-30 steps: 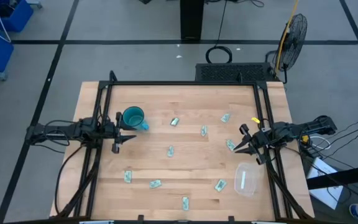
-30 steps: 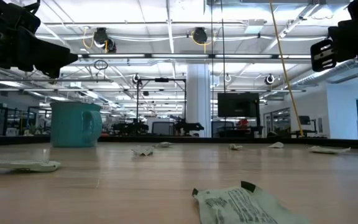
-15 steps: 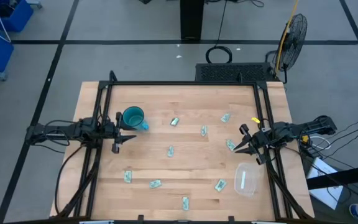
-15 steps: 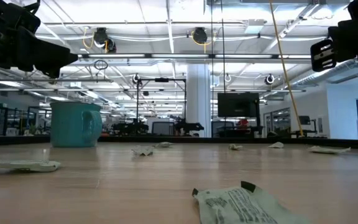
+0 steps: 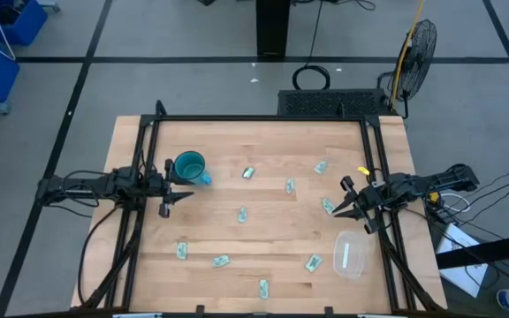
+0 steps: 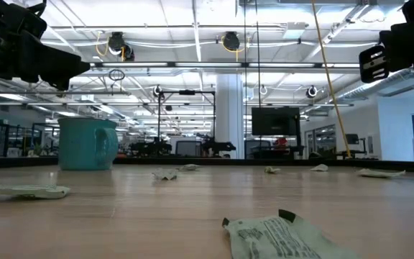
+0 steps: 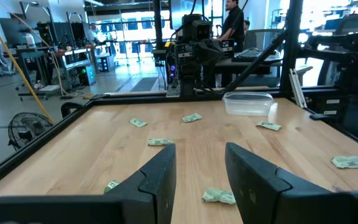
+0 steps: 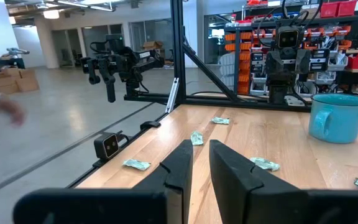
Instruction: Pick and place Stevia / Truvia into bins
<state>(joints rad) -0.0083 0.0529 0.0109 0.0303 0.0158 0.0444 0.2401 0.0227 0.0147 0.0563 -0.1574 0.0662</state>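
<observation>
nothing has moved: left gripper (image 5: 186,195) hovers by the mug (image 5: 189,167), jaws part open; right gripper (image 5: 339,212) hovers, jaws narrow, empty.

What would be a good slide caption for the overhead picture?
Two robot arms wait at opposite table edges, left gripper open beside a teal mug, sweetener sachets scattered, clear bin empty.

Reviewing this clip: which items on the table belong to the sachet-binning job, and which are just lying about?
Part of the job:
- sachets, pale green and white, scattered flat over the wood
- clear tub near the right gripper, empty
- left gripper, raised above the table

Just lying about:
- teal mug
- floor fan beyond the table
</observation>
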